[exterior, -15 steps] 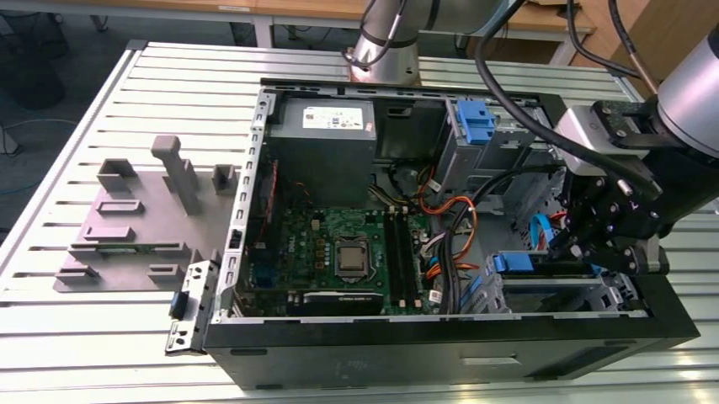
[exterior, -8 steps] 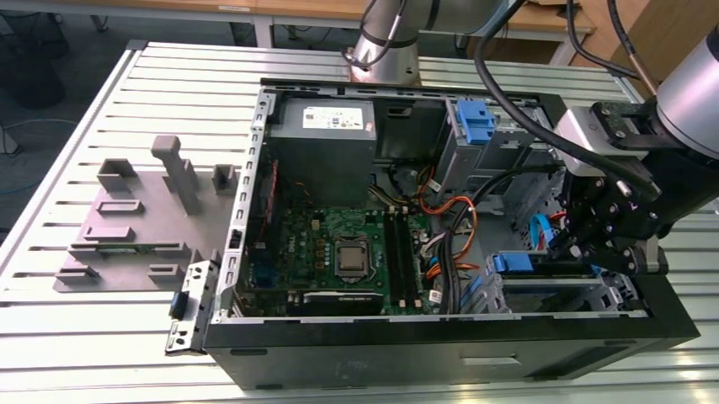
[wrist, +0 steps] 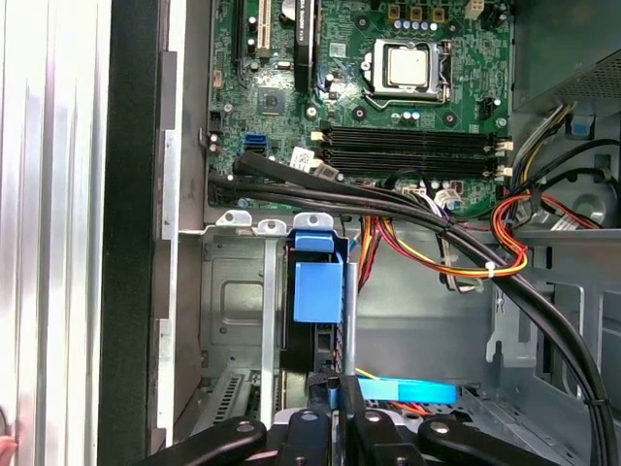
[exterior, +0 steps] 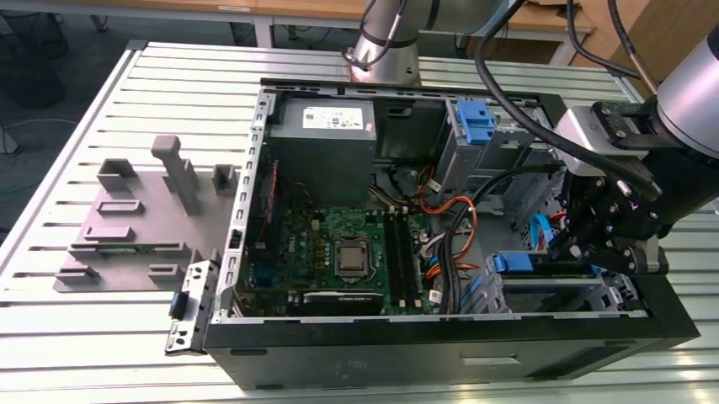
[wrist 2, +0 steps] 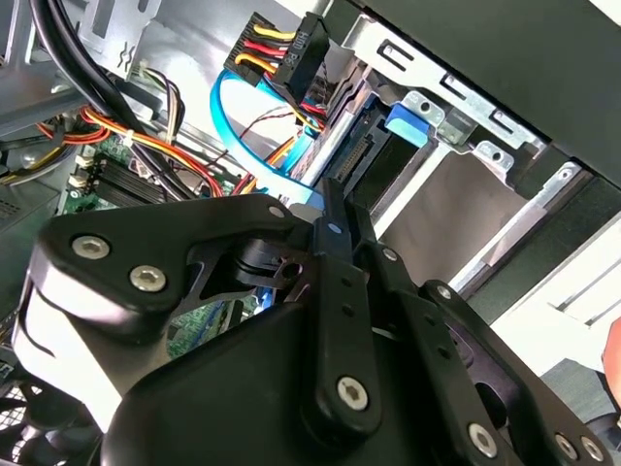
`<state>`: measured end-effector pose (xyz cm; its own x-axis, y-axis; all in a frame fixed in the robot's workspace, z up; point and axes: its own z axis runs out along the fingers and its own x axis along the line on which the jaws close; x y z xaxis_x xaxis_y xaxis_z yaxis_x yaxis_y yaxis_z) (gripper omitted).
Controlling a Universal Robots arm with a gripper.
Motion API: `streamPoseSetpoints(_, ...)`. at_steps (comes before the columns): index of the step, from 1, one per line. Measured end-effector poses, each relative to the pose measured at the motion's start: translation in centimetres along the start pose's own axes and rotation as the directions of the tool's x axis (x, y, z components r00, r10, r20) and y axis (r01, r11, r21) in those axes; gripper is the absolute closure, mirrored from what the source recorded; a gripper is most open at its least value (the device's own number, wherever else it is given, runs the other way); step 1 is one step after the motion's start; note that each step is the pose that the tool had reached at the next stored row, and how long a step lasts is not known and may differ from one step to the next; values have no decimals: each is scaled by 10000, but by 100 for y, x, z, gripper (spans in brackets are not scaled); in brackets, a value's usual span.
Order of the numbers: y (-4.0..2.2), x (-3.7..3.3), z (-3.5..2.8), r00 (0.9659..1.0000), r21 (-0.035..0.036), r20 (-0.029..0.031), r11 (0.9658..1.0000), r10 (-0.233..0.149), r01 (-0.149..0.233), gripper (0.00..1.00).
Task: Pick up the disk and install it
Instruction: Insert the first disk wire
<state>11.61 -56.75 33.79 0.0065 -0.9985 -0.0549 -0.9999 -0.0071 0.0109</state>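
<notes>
Disk (wrist: 318,289): blue-bracketed, slotted edge-on in drive cage (wrist: 238,301), at four o'clock of computer case (exterior: 371,353) in exterior view.
Gripper (wrist: 328,390): drawn closed, tip at disk's end.

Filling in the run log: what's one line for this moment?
hand: at bay | disk: on edge inside bay

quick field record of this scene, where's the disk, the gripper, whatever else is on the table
setting: open computer case lying on a slatted metal table
disk: the disk sits in the drive cage, blue bracket showing
gripper: the gripper is at the cage, in line with the disk; contact unclear
stand: grey plastic stand on the table outside the case, at the exterior view's left
cables: black cables cross between motherboard and cage
</notes>
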Motion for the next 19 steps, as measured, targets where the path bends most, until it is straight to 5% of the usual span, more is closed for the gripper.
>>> streamPoseSetpoints(4,0,-2,-43,10000,0,5,10000,0,0,84)
streamPoseSetpoints(5,1,-2,-44,10000,0,48,10000,0,0,84)
streamPoseSetpoints(7,1,-2,-45,9996,3,275,10000,-2,2,84)
streamPoseSetpoints(8,1,-2,-45,9995,3,320,10000,-3,2,84)
streamPoseSetpoints(19,0,5,-28,9995,3,322,10000,1,-1,84)
